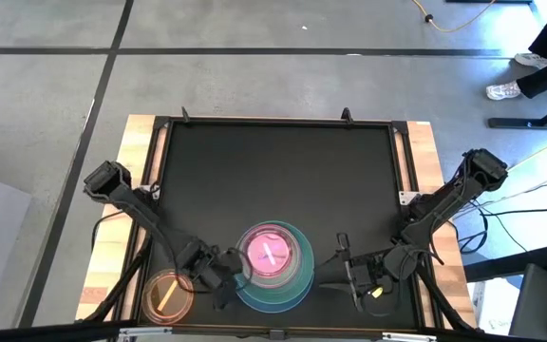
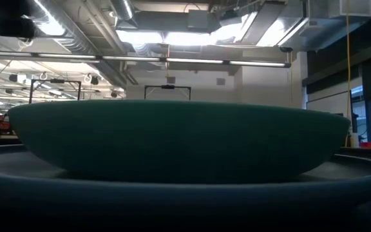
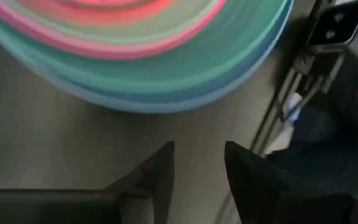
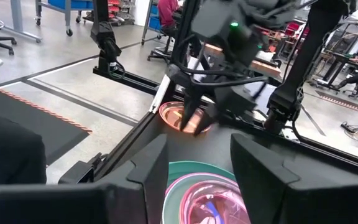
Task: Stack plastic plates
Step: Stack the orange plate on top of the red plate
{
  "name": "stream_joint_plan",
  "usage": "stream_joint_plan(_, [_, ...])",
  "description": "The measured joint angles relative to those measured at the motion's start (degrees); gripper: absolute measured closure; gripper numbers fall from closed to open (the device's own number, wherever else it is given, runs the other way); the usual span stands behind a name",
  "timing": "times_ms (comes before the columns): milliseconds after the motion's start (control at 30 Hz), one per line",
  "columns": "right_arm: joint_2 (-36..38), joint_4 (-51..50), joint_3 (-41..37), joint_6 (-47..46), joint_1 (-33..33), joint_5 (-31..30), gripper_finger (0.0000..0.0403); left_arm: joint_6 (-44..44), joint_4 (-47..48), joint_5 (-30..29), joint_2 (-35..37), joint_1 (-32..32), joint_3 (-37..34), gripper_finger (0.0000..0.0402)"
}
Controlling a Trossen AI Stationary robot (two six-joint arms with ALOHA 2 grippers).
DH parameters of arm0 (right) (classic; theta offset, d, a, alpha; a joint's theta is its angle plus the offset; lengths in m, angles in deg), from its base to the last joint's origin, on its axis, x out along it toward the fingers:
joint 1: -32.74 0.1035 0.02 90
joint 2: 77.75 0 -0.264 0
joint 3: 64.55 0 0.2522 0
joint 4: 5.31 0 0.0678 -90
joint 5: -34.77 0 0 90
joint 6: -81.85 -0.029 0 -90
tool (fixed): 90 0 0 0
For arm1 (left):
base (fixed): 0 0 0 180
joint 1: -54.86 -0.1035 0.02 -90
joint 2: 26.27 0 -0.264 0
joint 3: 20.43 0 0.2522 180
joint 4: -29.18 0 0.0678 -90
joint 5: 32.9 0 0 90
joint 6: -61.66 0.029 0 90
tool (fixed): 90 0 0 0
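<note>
Plastic plates [image 1: 273,266] nearly stacked!
Our left gripper [image 1: 222,275] hung empty, parted; orange plate [image 1: 167,294] looked next; right gripper [image 1: 335,277] spread, idle.

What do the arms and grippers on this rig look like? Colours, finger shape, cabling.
Both arms are dark, jointed and slim. The left gripper and right gripper each carry two dark, tapered fingers. Black cables loop around the left arm's wrist, where a small green light shows. A yellowish spot sits near the right gripper.

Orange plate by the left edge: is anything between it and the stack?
Yes. The left claw hovers above the mat between the orange plate and the stack, fingers apart and empty. The right claw waits on the stack's other side.
</note>
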Motion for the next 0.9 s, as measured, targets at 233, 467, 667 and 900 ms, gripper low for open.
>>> stream_joint_plan(233, [0.00,0.02,0.00,0.00,0.00,0.00,0.0236,-19.30,3.00,3.39,-0.38,7.76,0.00,0.0268])
stream_joint_plan(467, [0.00,0.49,0.00,-0.02,-0.04,0.00,0.0236,-35.67,4.82,8.45,-4.45,10.66,0.00,0.0269])
stream_joint_plan(667, [0.00,0.46,0.00,-0.31,-1.00,-0.04,0.0236,-38.11,5.77,10.81,-9.53,10.59,0.00,0.0269])
stream_joint_plan(900, [0.00,0.12,-0.02,-0.49,-1.14,-0.01,0.0236,-40.11,9.64,13.77,-12.26,10.61,0.00,0.0269])
